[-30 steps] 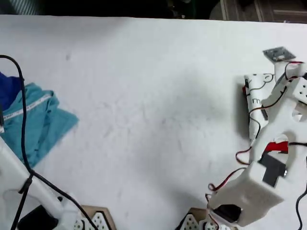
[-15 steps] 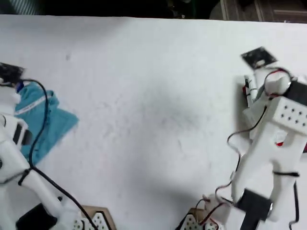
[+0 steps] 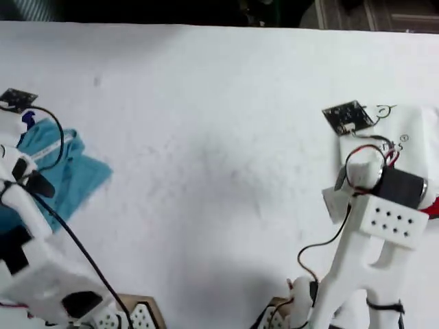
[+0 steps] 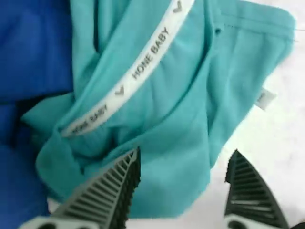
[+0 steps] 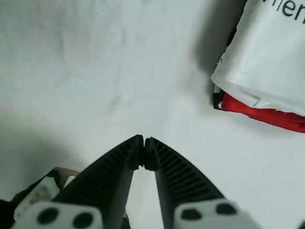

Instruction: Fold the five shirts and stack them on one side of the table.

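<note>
Dark room shows as a narrow strip beyond the far edge of the white, faintly textured bench [image 3: 206, 171]. Most of the bench's middle lies bare.

High view: a crumpled teal shirt [image 3: 68, 175] with a white neck tape lies unfolded near the left edge, partly under the left arm [image 3: 41, 274]. At the right edge sits a folded white shirt [image 3: 411, 147] with dark lettering. Judged to be the top of the stack, so this side is taken as the stacking side. The right arm [image 3: 374, 226] stands just beside it.

Left wrist view: the left hand [image 4: 185, 155] hangs over the teal shirt's hem, fingers apart, nothing between them. The neck tape runs diagonally across bunched folds. A dark blue shirt [image 4: 33, 47] lies touching the teal one. Judgement: the hand is posed to pinch the teal shirt, which looks next in line for folding.

Right wrist view: the right hand [image 5: 144, 140] has its fingers together and empty, over bare bench near the stack. The folded white shirt rests on a folded red shirt [image 5: 267, 114]. A dark edge shows below the red one; whether it is another shirt cannot be told. Judgement: two or three shirts done, at least two left.
</note>
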